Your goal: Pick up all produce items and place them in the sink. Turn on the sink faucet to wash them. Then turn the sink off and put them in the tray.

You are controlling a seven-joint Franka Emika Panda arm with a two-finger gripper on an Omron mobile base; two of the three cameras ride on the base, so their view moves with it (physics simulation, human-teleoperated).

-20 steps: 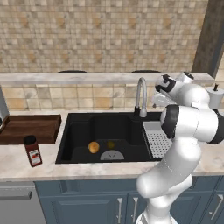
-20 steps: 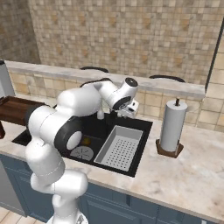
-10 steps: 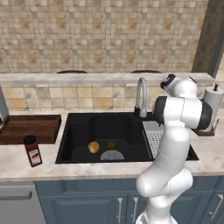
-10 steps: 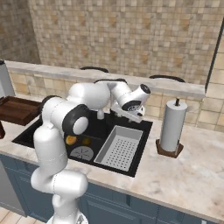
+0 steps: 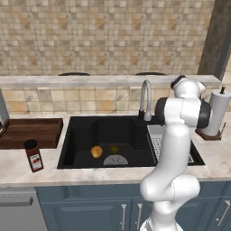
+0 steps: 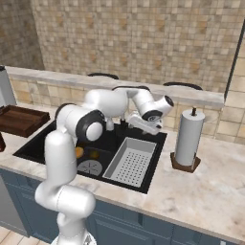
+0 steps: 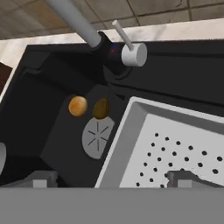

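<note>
Two produce items lie on the floor of the black sink (image 5: 81,135): an orange-yellow fruit (image 5: 96,151) and a smaller olive-brown one (image 5: 114,149), both beside the round drain. The hand view has the orange fruit (image 7: 78,106) and the olive fruit (image 7: 101,108) below the sink faucet (image 7: 74,19) and its lever handle (image 7: 131,50). My gripper (image 6: 143,125) hangs open and empty over the sink's right side, above the rack and close to the faucet (image 5: 145,97) base. The dark wooden tray (image 5: 31,132) lies on the counter to the left.
A grey perforated rack (image 6: 131,160) fills the right part of the basin. A red-labelled jar (image 5: 34,155) stands on the front left counter. A paper towel roll (image 6: 187,139) stands right of the sink. A raised ledge runs behind the faucet.
The arm has swung its elbow upright and the hand has shifted slightly right, over the rack near the faucet base. The jaws stay open. The fruits have not moved.
</note>
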